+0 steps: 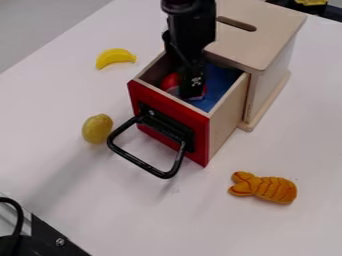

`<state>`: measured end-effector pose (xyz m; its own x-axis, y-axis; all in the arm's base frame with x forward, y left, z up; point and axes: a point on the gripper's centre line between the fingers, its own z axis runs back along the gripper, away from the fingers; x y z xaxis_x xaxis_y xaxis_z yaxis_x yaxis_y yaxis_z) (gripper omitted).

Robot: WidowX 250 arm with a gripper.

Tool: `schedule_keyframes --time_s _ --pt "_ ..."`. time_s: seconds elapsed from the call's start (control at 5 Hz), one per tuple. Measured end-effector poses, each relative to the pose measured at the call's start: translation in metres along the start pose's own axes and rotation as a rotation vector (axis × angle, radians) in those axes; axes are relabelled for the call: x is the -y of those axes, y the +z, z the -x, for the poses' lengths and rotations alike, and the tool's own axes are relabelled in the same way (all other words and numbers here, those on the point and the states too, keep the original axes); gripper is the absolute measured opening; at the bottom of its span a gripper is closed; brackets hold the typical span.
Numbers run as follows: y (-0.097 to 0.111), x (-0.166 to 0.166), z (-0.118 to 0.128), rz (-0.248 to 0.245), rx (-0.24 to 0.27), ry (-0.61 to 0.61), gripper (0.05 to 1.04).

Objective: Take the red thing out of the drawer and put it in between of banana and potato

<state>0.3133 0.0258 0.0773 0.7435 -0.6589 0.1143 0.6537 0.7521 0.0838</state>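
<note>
While squinting, can't read white marking (196, 80) on black gripper (191, 94) or tell its grip; partly hides rounded red thing (170, 81).

We saw the rounded red thing (170, 81), partly hidden, inside the open, red-fronted wooden drawer (192, 119). We found the curved yellow banana (115, 56) and the yellowish-green, oval potato (97, 128) lying apart on the white tabletop beside it.
</note>
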Motion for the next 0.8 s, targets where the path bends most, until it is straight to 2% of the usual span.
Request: schedule_keyframes --time_s 0.2,0.4,0.6,0.8 --pt "-0.004 -0.003 0.003 -0.026 -0.012 0.001 0.95" --pt "-0.013 0.002 0.009 -0.05 -0.037 -0.02 0.684" --pt "-0.015 0.006 0.011 -0.043 -0.043 -0.023 0.559" --pt "-0.006 0.012 0.007 -0.044 -0.014 -0.033 0.559"
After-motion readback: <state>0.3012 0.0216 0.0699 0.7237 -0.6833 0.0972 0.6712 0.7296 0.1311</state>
